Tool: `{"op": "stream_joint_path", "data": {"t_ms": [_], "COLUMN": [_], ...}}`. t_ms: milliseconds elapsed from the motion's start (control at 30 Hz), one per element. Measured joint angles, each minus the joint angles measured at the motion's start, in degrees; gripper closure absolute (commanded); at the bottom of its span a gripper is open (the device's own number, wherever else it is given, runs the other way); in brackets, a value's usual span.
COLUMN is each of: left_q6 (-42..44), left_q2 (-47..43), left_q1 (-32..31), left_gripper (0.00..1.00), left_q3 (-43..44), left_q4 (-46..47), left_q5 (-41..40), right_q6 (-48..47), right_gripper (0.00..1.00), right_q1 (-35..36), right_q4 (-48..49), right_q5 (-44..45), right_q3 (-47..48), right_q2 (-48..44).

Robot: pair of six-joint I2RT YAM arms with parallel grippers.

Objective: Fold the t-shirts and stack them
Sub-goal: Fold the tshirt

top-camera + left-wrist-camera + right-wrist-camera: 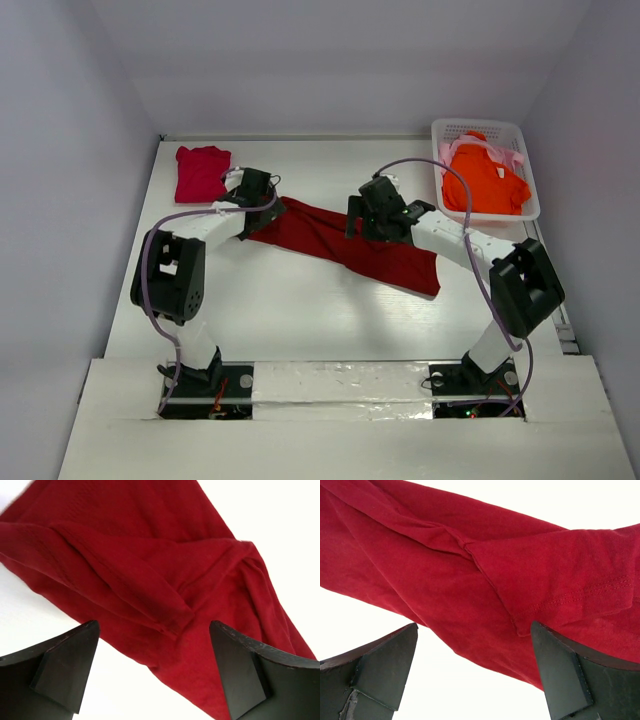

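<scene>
T-shirts were my job, and the dark red t-shirt (345, 245) lay right under my jaws. My left gripper (155, 630) stood wide apart and held nothing. A folded flap of the red cloth sat just below it. My right gripper (475, 630) stood wide apart too, with nothing in it, over a stitched hem.

The red shirt lay in a long, crumpled strip across the middle of the table (300, 320). My left gripper was at its left end and my right gripper was near its middle.

To do this step well, I thought each gripper should come down on an edge, pinch it firmly, then pull gently apart so the cloth went flat before any fold.

Farther off, the crimson-pink t-shirt (202, 172) lay folded at the far left. The orange t-shirt (485, 182) and the pale pink t-shirt (446, 150) sat in the white basket (522, 132) at the far right.
</scene>
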Motion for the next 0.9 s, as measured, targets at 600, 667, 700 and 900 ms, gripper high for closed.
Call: {"op": "stream_joint_path", "data": {"t_ms": [600, 667, 700, 900], "left_q6": [-0.5, -0.5, -0.5, -0.6], "left_q2": [1.9, 1.9, 1.9, 1.9], "left_q1": [0.8, 0.8, 0.8, 0.8], "left_gripper": [0.67, 0.68, 0.69, 0.89], "left_q3": [0.0, 0.0, 0.0, 0.0], "left_q4": [0.3, 0.4, 0.4, 0.4], "left_q5": [-0.2, -0.1, -0.2, -0.4], "right_q6": [0.0, 0.0, 0.0, 0.0], "right_gripper": [0.00, 0.00, 0.00, 0.00], "right_q1": [0.0, 0.0, 0.0, 0.0], "right_q4": [-0.1, -0.1, -0.1, -0.1], "right_q5": [0.0, 0.0, 0.0, 0.0], "right_q3": [-0.3, -0.3, -0.3, -0.3], "right_q2": [0.0, 0.0, 0.0, 0.0]}}
